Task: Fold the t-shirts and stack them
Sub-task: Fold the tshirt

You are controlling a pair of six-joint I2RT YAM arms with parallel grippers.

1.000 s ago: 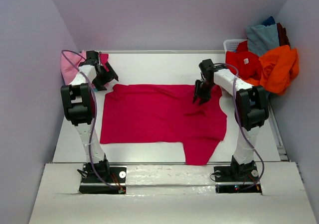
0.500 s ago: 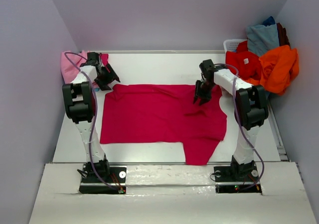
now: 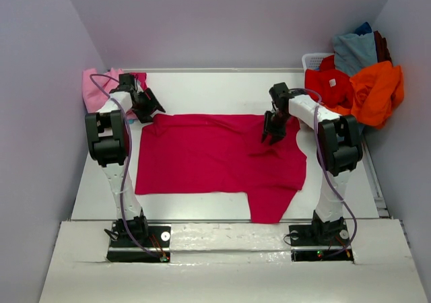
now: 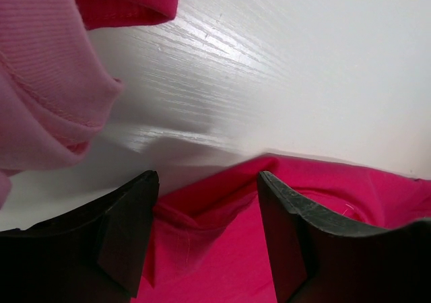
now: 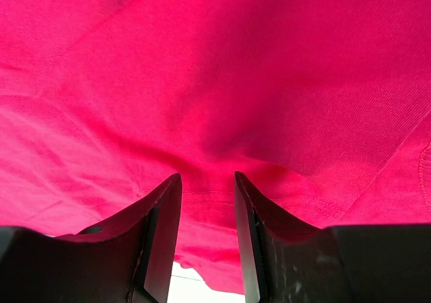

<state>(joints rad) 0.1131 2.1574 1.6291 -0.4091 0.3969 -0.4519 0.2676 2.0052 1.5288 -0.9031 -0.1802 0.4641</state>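
Crimson-magenta t-shirt [image 3: 215, 158]: one, spread flat on the white table [image 3: 215, 91] between the two arms, with one sleeve trailing toward the near edge.

Left gripper [image 3: 152, 108]: at the shirt's far-left corner. Jaws apart, with a raised fold of the shirt's edge lying in the gap. The fingers [image 4: 128, 229] stand either side of the fold and are not pressed together.

Right gripper [image 3: 271, 135]: on the shirt's far-right part. Jaws narrow, but parted, with no cloth pinched between them.

Light pink t-shirt [image 3: 93, 91]: heaped at the far-left table corner, just beside the left gripper.

Piled t-shirts [image 3: 363, 81]: red, orange and grey-blue, in and over the white basket [image 3: 313, 60] at the far right.

Changes from a second ago: the left gripper has shifted only slightly. The right gripper and the shirt's outline are unchanged.
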